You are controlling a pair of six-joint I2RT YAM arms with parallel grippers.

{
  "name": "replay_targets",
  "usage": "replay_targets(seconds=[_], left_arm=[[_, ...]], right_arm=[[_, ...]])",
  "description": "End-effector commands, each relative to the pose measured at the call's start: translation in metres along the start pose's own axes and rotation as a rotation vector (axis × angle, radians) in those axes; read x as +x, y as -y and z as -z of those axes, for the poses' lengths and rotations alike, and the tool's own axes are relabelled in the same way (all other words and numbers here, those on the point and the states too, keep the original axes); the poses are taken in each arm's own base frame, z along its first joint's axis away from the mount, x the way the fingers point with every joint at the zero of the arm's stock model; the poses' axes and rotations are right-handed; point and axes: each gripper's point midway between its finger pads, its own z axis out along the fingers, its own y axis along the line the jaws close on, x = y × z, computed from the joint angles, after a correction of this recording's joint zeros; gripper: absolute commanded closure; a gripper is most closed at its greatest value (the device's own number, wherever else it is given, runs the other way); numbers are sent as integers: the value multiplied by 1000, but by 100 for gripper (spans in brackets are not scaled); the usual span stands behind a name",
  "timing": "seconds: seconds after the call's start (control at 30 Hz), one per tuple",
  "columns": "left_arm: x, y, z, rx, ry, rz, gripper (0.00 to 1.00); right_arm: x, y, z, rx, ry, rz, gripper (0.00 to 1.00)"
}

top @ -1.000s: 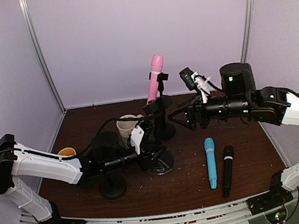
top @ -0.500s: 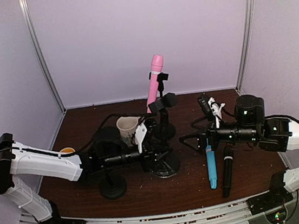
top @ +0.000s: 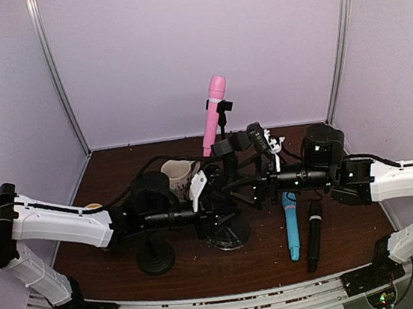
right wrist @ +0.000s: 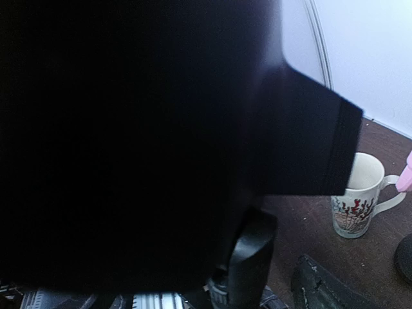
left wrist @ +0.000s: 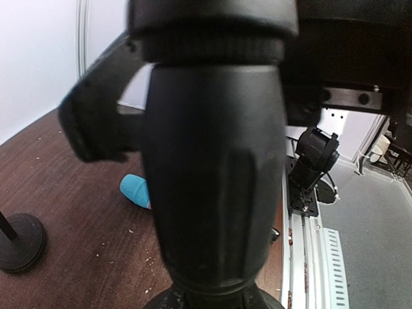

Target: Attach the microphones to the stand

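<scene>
Brown wooden table: pink stick microphone is sitting clipped at rear centre; light blue microphone and black microphone are lying right of centre. Left gripper is clamping the black round-based stand; right gripper is wide open. Next move, likely: closing right gripper on that stand.

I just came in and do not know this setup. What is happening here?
The job is putting microphones on stands. The pink microphone already sits in the clip of the back stand. The left gripper is clamped on the middle stand, and the right gripper, apparently open and empty, hovers beside that same stand. The blue microphone and the black microphone lie on the table, not yet picked up.
</scene>
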Motion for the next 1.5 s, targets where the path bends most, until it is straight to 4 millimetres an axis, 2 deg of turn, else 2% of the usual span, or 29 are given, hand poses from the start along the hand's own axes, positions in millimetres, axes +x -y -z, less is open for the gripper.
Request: replay_targets(seconds=[0.0, 0.07, 0.27, 0.47, 0.6, 0.73, 0.8, 0.87, 1.03, 1.17, 1.3, 1.47], left_arm=[[-59, 5, 9, -17, 160, -52, 100], [-57, -3, 7, -59, 148, -48, 100], [-60, -20, 11, -154, 159, -33, 100], [-62, -21, 11, -150, 167, -22, 100], [-64, -9, 10, -82, 173, -39, 100], [-66, 9, 13, 11, 187, -58, 100], [-65, 17, 13, 60, 177, -62, 100], [-63, 23, 13, 93, 162, -60, 100], [-64, 27, 12, 117, 153, -51, 100], [-67, 22, 10, 86, 155, -40, 100], [-67, 0, 13, -44, 145, -26, 100], [-62, -27, 11, -177, 103, -8, 100]], right_arm=[[-14, -32, 0, -152, 38, -40, 18], [-9, -36, 3, -164, 34, -72, 21], [-1, -46, 24, -151, 24, -129, 22], [14, -46, 41, -116, -23, -140, 22], [19, -27, 44, -17, -50, -87, 22], [11, 6, 41, 117, -56, -53, 20], [6, 12, 37, 133, -41, -29, 18], [-2, 9, 32, 103, -15, 0, 16], [-15, -19, 12, -99, 24, 51, 16], [-17, -31, 0, -184, 29, 29, 19], [-6, -39, 0, -213, -5, -2, 23], [20, -54, 16, -214, -46, -54, 24]])
